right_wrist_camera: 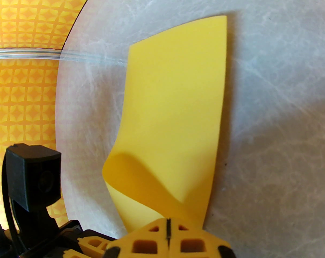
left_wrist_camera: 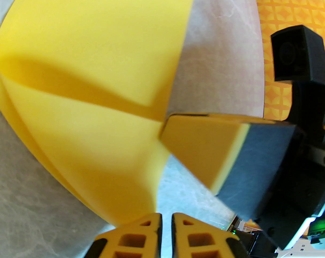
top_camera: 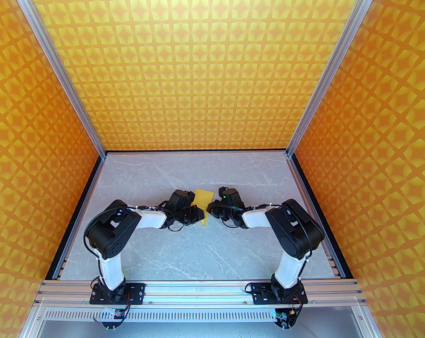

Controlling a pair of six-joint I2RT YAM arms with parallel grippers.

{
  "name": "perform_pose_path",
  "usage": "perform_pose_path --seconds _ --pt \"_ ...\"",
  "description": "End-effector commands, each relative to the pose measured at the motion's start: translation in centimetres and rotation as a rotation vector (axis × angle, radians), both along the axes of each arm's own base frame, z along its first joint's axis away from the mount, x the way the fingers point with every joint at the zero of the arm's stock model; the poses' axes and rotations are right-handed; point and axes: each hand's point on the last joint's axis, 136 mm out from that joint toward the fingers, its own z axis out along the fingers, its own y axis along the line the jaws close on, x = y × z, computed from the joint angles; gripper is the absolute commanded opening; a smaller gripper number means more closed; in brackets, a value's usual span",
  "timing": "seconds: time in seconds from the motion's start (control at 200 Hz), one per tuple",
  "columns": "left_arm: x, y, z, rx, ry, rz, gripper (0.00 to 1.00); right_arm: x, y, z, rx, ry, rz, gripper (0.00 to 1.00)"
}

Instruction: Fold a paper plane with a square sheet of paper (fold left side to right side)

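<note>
The square sheet of paper (top_camera: 202,196) was held curled at mid-frame above the table (top_camera: 156,252). The right gripper (right_wrist_camera: 168,226) pinched its lower edge. The left gripper (left_wrist_camera: 166,224) showed a narrow gap at the paper's corner, its grip unclear.

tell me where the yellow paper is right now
In the top view the yellow paper sits mid-way across the table, between the left gripper and the right gripper, partly curled over.

The space is enclosed left, right and far by orange-yellow star-patterned walls (top_camera: 212,65), joined by aluminium posts (top_camera: 63,72). A grey marbled tabletop (top_camera: 184,252) is evenly lit.
</note>
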Motion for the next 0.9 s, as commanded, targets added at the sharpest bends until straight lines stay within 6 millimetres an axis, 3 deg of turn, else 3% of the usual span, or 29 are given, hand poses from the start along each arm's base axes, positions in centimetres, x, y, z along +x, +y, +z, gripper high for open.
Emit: perform_pose_path --seconds 0.0,0.895 --pt "-0.8 -0.2 -0.7 -0.004 0.007 -0.032 0.16 0.5 0.0 -0.2 -0.006 -0.001 0.011 0.0" --pt "-1.3 0.0 -1.0 -0.005 0.019 -0.043 0.16 0.7 -0.4 -1.2 -0.022 0.018 -0.008 0.0"
